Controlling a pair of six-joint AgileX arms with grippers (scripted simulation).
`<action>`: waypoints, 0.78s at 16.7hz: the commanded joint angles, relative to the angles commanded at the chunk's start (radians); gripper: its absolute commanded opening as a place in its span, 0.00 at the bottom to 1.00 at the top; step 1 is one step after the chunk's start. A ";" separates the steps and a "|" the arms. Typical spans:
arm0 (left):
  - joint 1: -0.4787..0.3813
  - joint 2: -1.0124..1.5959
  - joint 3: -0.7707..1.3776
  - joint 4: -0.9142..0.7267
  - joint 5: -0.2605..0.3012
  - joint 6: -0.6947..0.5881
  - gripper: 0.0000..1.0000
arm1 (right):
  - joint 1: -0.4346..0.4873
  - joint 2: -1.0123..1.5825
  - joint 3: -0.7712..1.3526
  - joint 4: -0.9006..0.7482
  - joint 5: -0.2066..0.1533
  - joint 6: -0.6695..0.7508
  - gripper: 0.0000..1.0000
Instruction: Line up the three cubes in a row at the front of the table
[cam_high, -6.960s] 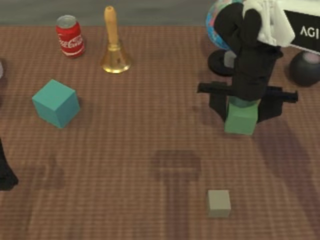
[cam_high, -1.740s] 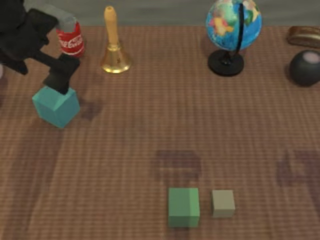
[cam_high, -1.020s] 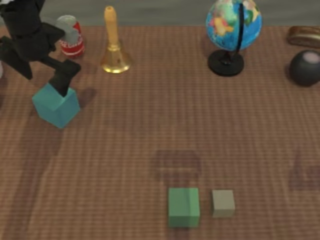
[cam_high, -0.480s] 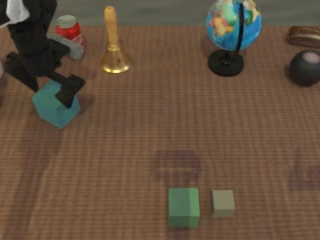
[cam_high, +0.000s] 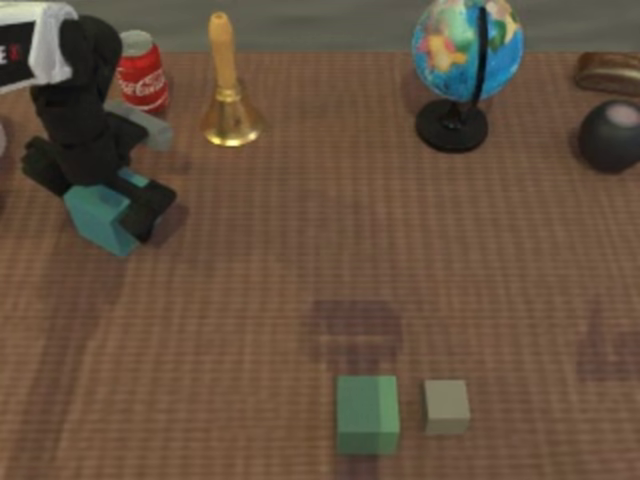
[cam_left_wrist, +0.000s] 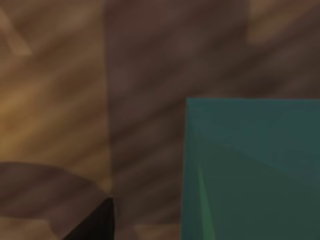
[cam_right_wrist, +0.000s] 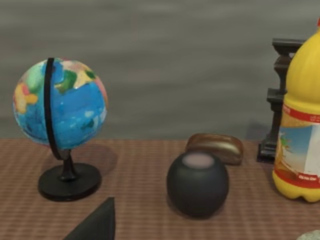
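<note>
The large teal cube (cam_high: 100, 222) sits at the table's (cam_high: 300, 250) left side, half hidden under my left arm. My left gripper (cam_high: 98, 195) is open and low over it, one finger on each side. In the left wrist view the teal cube (cam_left_wrist: 250, 170) fills much of the frame, and a strip of table separates it from one dark fingertip (cam_left_wrist: 97, 225). The green cube (cam_high: 367, 413) and the small beige-grey cube (cam_high: 446, 406) rest side by side at the front. My right arm is out of the top view; its wrist view shows one fingertip (cam_right_wrist: 95, 225) set well to one side, with nothing held.
Along the back stand a red cola can (cam_high: 142, 78), a brass bell (cam_high: 230, 110), a globe (cam_high: 467, 50), a dark grey ball (cam_high: 610, 135) and a brown object (cam_high: 608, 72). The right wrist view also shows a yellow bottle (cam_right_wrist: 300, 145).
My left gripper has come down and turned over the teal cube, so its fingers now straddle it. Earlier, the right arm moved the green cube to the front and withdrew.
</note>
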 joint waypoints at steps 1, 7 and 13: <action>0.000 0.000 0.000 0.000 0.000 0.000 0.92 | 0.000 0.000 0.000 0.000 0.000 0.000 1.00; 0.000 0.000 0.000 0.000 0.000 0.000 0.47 | 0.000 0.000 0.000 0.000 0.000 0.000 1.00; 0.000 0.000 0.000 0.000 0.000 0.000 0.02 | 0.000 0.000 0.000 0.000 0.000 0.000 1.00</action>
